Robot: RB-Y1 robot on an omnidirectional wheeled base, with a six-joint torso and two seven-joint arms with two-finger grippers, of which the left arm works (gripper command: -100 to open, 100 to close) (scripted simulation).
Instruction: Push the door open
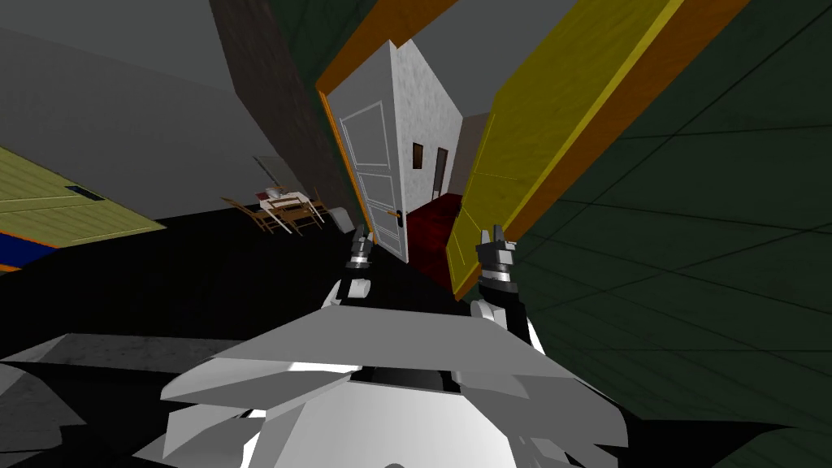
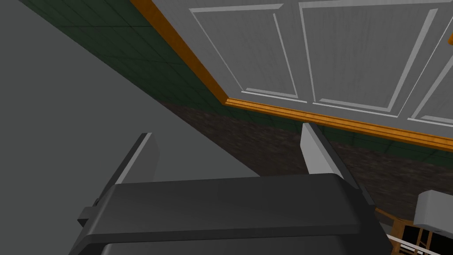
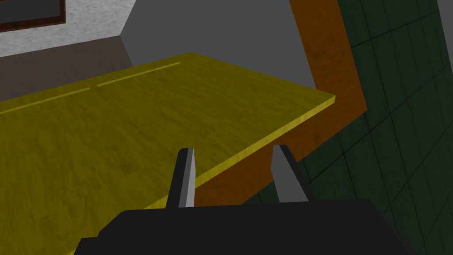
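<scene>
Yellow door [image 1: 528, 130] ajar, its edge just ahead of right gripper [image 3: 232, 148]; fingers parted, empty. Left gripper [image 1: 360, 233] likewise, by white panelled door [image 1: 378, 175]. Risk: blades slip off edge, jam against orange frame [image 3: 327, 66].

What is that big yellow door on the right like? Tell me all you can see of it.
The yellow door is a flat slab with a wood-grain look, thin paler lines across its face and a lighter yellow edge. It stands upright and partly open, with that edge running along the orange-brown frame in the dark green tiled wall. The right gripper hovers open by that edge; I cannot tell whether it touches.
</scene>
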